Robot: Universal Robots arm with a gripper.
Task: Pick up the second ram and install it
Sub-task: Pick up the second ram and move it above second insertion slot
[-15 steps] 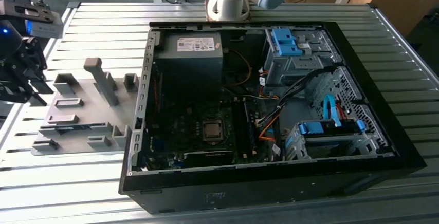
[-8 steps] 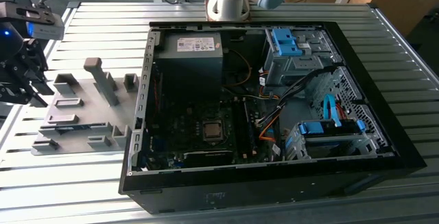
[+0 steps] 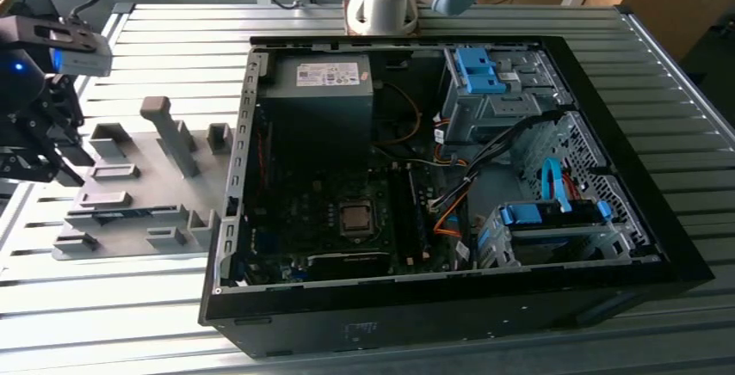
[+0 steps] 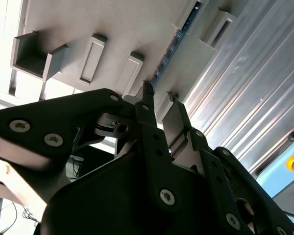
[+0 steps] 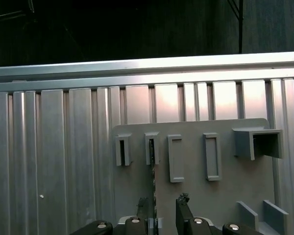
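Ribbed metal table (image 5: 54, 161) carries grey fixture (image 5: 220, 196); hand (image 5: 162, 198) parted above the second ram (image 5: 152, 181).

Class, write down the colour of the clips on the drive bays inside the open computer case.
The clips are bright blue, clearest in the exterior view.

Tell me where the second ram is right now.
In the first wrist view the second ram stands on edge in the grey fixture plate, its near end below the open gripper, on the exterior view's left of the computer case.
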